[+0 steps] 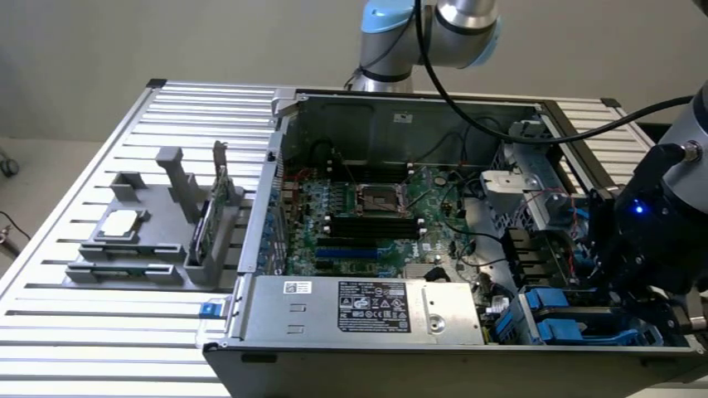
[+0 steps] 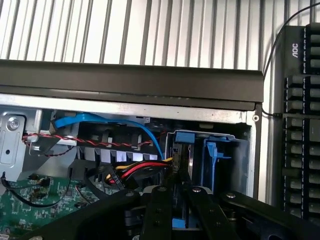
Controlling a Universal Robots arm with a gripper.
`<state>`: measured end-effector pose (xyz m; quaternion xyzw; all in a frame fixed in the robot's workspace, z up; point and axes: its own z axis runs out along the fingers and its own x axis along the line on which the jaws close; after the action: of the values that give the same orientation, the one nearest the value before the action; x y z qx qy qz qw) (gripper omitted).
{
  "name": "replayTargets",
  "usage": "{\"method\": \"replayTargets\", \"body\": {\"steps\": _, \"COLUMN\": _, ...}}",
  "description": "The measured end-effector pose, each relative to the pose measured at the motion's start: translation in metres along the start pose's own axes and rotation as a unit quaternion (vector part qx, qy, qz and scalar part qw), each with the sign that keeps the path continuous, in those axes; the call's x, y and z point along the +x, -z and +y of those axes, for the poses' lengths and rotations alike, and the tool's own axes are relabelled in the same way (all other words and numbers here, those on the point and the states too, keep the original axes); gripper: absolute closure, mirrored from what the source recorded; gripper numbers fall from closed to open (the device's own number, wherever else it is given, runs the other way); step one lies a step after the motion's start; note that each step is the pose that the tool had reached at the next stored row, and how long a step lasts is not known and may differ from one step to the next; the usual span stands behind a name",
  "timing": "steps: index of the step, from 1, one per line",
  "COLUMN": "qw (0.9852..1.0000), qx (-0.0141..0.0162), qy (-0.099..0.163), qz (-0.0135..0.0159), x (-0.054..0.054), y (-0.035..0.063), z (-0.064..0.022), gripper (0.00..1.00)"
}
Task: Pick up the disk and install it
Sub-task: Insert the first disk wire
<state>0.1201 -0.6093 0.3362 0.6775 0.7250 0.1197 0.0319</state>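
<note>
Disk (image 2: 181,150), edged in blue, is seen standing on edge in the drive bay at the corner of the open computer case (image 1: 443,348), beside a blue bracket (image 2: 216,155). It is pinched between the narrowly set fingers of the hand (image 2: 181,200). In the exterior view the hand (image 1: 652,290) is lowered into the case's right front corner, which is set on the slatted bench (image 1: 99,332).

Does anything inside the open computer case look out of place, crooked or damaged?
Nothing looks damaged or spilled. The gripper is low over the drive bay at the case's corner, closed on the blue-framed disk, which stands on edge in the bay. Loose blue and red-black cables cross nearby, untidy but intact.
</note>
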Motion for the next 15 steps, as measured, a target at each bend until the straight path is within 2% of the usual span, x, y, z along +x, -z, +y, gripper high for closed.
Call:
{"method": "replayTargets", "body": {"steps": 6, "qw": 1.0, "qx": -0.0009, "qy": -0.001, "qz": -0.0004, "x": 0.0002, "y": -0.0002, "z": -0.0001, "gripper": 0.82}}
{"method": "replayTargets", "body": {"steps": 15, "qw": 1.0, "qx": -0.0062, "qy": -0.001, "qz": -0.0006, "x": 0.0001, "y": -0.0015, "z": -0.0017, "gripper": 0.82}}
